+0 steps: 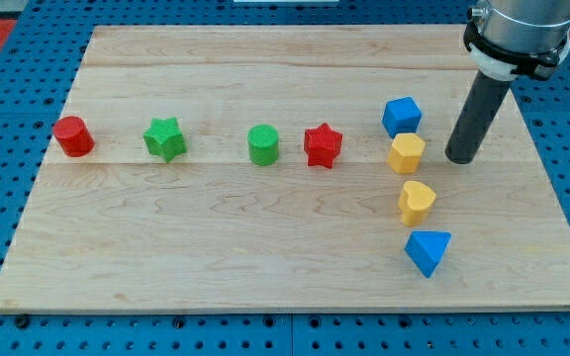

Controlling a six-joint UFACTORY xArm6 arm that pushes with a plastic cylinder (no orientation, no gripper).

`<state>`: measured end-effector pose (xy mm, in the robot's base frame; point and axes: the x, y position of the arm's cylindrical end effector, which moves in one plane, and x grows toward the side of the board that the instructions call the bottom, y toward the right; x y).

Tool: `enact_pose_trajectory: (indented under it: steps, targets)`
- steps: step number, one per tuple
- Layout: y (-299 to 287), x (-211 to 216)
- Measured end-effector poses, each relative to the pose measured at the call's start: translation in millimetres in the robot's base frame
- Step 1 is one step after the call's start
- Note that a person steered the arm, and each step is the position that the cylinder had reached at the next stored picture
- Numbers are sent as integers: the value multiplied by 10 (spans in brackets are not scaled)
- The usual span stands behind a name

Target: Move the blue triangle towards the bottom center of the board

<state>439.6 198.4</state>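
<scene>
Eight blocks lie on our wooden board (265, 237). Four sit in a row across the middle: a red cylinder (72, 135) at the view's left, then a green star (164, 138), a green cylinder (262, 144) and a red star (322, 145). Toward the view's right, a column runs downward: a blue cube (402, 116), a yellow hexagon (406, 153) touching it, a yellow heart-like block (416, 202), and the blue triangle (427, 251) lowest, near the bottom edge, right of center. The stretch of board left of the triangle holds no blocks. We carry no fingers, so nothing is gripped; my tip (461, 158) rests just right of the yellow hexagon, apart from it and well above the triangle.
</scene>
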Motion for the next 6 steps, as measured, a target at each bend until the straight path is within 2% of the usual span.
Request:
enact_pose_trajectory:
  steps: [2, 4, 5, 6]
  targets:
    - [143, -9]
    - [844, 38]
    - [363, 496]
    - [77, 691]
